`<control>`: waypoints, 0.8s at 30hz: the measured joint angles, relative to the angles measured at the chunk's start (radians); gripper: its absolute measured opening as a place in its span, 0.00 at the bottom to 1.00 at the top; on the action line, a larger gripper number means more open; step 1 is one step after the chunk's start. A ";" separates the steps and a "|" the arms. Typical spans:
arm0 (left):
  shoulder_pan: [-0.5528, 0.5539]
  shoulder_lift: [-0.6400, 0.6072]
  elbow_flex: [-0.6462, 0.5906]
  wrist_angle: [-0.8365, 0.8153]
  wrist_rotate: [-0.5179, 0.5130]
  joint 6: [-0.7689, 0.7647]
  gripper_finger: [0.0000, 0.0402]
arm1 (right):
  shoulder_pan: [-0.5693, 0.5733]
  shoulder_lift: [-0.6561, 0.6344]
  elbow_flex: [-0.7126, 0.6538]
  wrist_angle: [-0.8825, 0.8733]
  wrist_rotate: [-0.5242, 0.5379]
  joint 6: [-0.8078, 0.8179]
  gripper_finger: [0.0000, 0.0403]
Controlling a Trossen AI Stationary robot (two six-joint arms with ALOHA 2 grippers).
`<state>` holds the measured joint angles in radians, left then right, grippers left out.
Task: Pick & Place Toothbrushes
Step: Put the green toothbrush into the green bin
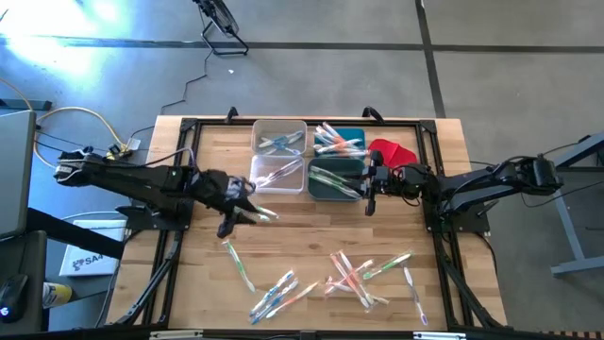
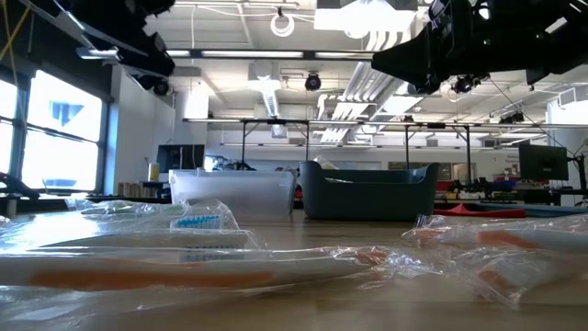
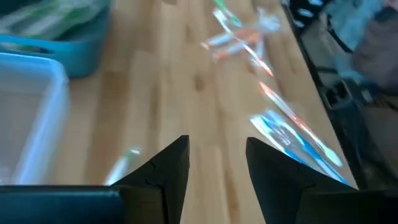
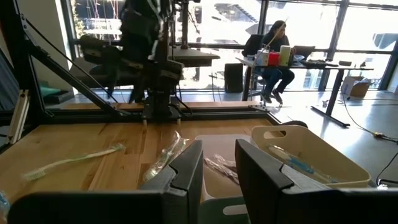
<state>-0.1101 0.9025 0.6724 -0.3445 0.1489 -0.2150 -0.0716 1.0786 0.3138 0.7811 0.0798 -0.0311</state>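
Aim matters most: the left gripper (image 1: 247, 206), claw partly open and empty, should straddle the wrapped toothbrush (image 1: 265, 215) lying just at its 4 o'clock, while the right gripper (image 1: 370, 196), narrowly parted and empty, waits beside the teal bin (image 1: 311, 184) toward 12 o'clock.

I can make out only one bit of lettering: on the white box (image 1: 90, 259) lying on the floor beside my left arm's side of the table, dark characters that look like "SA4", partly cut off. Nothing else I see carries legible text.
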 joint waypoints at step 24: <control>-0.452 0.343 0.001 -0.032 -0.093 -0.215 0.39 | 0.000 0.000 0.001 -0.073 0.008 0.092 0.22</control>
<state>-0.5617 1.2457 0.6731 -0.3767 0.0561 -0.4299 -0.0715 1.0786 0.3145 0.7076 0.0875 0.0607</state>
